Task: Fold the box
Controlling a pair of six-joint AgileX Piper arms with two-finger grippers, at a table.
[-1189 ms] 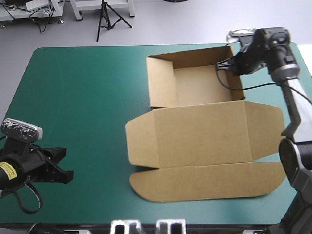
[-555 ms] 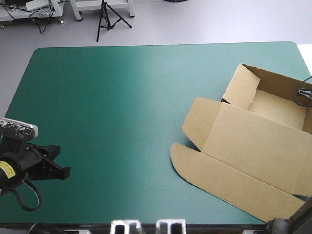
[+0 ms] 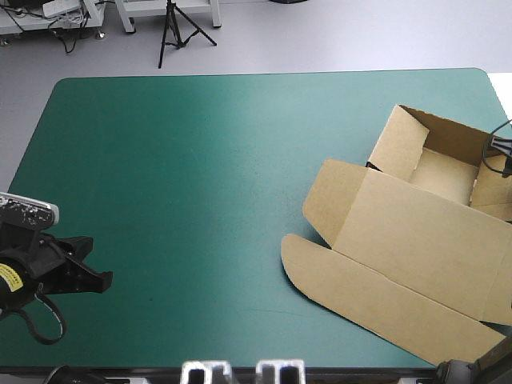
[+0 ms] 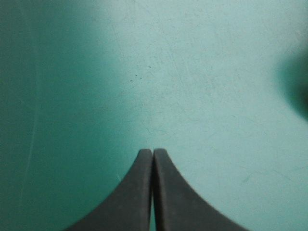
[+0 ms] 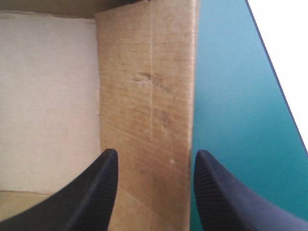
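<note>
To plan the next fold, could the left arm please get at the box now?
Probably not readily: the left gripper sits shut at the near left corner, the box far right; only distance intervenes.

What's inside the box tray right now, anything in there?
Only bare brown floor shows inside the box. The right end effector stands open astride its side wall, one finger on the inner side. The tray's corner by the table edge is hidden.

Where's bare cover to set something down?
Bare: left and middle of the teal-green cover, far edge to near edge, between the left gripper at the near-left corner and the box. Crowded: the right side, where the right gripper straddles a box wall.
</note>
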